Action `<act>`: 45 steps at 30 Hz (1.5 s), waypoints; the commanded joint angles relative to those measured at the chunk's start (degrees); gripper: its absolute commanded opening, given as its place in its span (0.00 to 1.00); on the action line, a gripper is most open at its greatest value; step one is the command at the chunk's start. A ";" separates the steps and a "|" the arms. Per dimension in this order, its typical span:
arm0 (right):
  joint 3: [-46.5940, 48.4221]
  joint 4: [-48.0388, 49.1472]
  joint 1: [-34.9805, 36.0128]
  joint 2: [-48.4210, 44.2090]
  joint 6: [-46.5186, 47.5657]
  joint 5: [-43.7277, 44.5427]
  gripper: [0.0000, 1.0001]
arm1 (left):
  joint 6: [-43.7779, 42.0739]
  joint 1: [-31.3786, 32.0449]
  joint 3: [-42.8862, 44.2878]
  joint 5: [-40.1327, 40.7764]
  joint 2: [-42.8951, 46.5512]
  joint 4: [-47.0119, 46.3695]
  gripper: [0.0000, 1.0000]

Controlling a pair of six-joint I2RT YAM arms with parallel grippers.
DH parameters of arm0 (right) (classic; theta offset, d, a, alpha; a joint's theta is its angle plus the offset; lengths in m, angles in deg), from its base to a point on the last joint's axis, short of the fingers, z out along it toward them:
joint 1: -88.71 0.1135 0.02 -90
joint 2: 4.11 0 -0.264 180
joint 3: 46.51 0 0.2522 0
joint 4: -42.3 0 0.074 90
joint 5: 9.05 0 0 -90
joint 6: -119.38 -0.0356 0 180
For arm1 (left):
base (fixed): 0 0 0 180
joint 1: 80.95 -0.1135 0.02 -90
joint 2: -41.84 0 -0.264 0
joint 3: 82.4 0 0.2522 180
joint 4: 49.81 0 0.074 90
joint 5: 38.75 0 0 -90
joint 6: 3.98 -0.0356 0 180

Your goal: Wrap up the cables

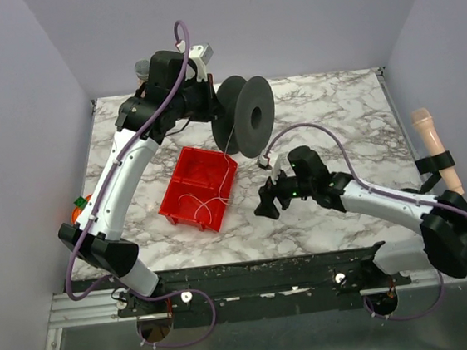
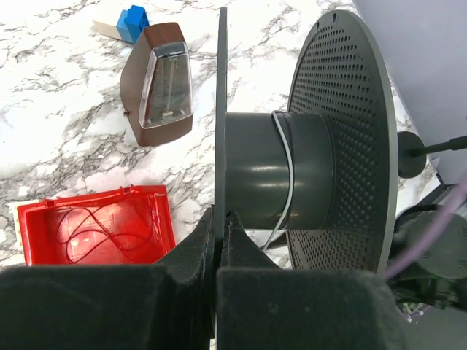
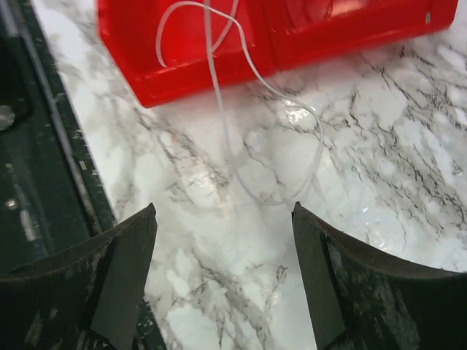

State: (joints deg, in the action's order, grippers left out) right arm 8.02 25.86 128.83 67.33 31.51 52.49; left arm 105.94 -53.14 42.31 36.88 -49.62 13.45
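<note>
My left gripper (image 2: 219, 222) is up by the far edge of the desk (image 1: 335, 106). Its jaws are shut tight on the thin side plate of the black spool (image 1: 246, 117). The white wire (image 2: 290, 168) goes once round the spool's middle. From there it drops into the red box (image 1: 197, 187) in the middle of the desk. One loop spills out of the box toward the right.

My right gripper (image 3: 222, 213) hangs over that loop, jaws wide open and holding nothing. The dark rail (image 3: 36, 146) of the near edge is close beside it. Toward the right edge there is open desk.

A brown box (image 2: 157, 84) and a blue block (image 2: 131, 22) sit near the spool. A tan stick (image 1: 430, 142) stands at the right edge.
</note>
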 commanded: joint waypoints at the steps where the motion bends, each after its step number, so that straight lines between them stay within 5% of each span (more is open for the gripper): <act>1: 0.18 6.71 1.10 7.64 1.38 5.10 0.83 | 0.03 -0.04 1.37 0.13 2.16 -1.86 0.00; 9: 0.18 13.83 2.42 19.34 0.42 1.04 0.81 | -0.94 -0.04 1.63 0.75 2.95 -1.60 0.00; 13: 2.03 13.93 2.51 23.48 -1.95 1.66 0.67 | -1.11 -0.04 1.54 0.40 3.04 -1.51 0.00; 18: -0.78 16.91 2.42 21.90 -4.77 6.31 0.36 | -1.82 -0.13 0.93 0.92 3.39 -1.15 0.00; 24: -0.96 16.65 2.07 21.73 -5.20 7.03 0.32 | -1.64 -0.13 -0.12 -0.39 3.31 -1.59 0.00; 29: -2.10 16.39 0.76 18.49 -6.43 5.80 0.01 | -2.87 -0.21 -1.09 -1.18 3.83 -0.89 0.00; 45: -1.67 9.02 -15.86 8.55 -9.34 -2.39 0.01 | -15.52 -0.57 -9.62 -5.49 5.33 7.89 0.00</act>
State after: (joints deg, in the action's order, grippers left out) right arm 5.29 39.08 116.02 77.78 22.33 51.72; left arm 94.75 -53.51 34.25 34.61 -46.87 19.70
